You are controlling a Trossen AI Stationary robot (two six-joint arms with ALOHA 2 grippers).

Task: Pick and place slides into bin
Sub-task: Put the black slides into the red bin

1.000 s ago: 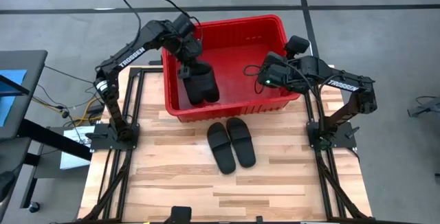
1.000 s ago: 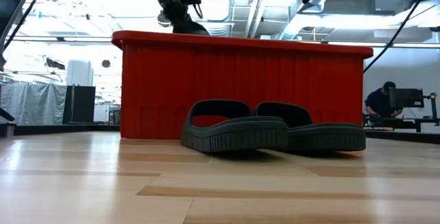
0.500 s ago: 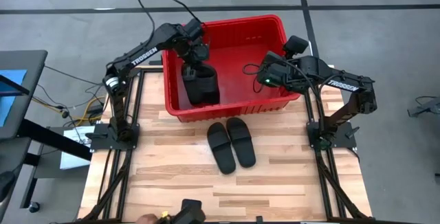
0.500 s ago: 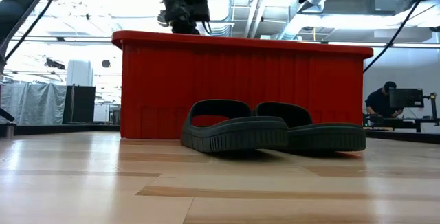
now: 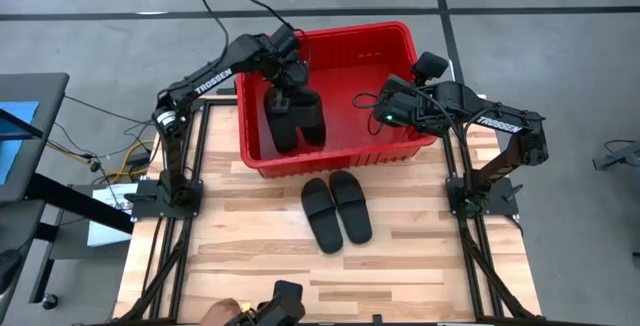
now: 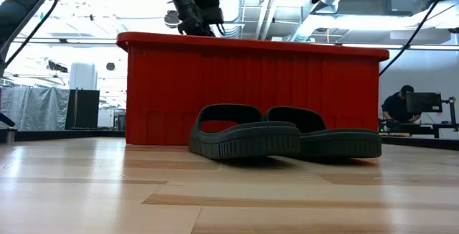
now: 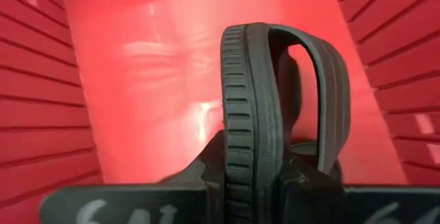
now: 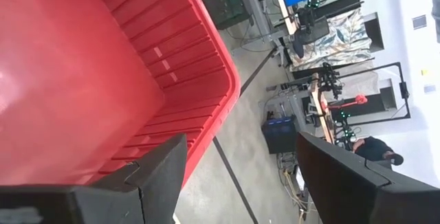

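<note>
The red bin stands at the table's far side. My left gripper reaches down into its left half, shut on a black slide. In the high view a second black slide shows beside it in the bin. Two more black slides lie side by side, soles down, on the table in front of the bin. My right gripper is open and empty over the bin's right end. My left gripper pinches the slide's sole between its two fingers, right by the strap. One finger is on each flat face. The fingers slant down from above into the bin. The slide stands on edge and points away from the fingers, strap to one side.
The two slides show in front of the bin's wall in the low view. A person's hand with a dark object shows at the table's near edge. Another person stands far off at the right. Bare wood lies around the two slides.
My left gripper has shifted a little toward the table's right inside the bin and has turned. The slide it holds has turned with it and now shows apart from the second slide beside it instead of as one block. A hand has come in at the near edge.
</note>
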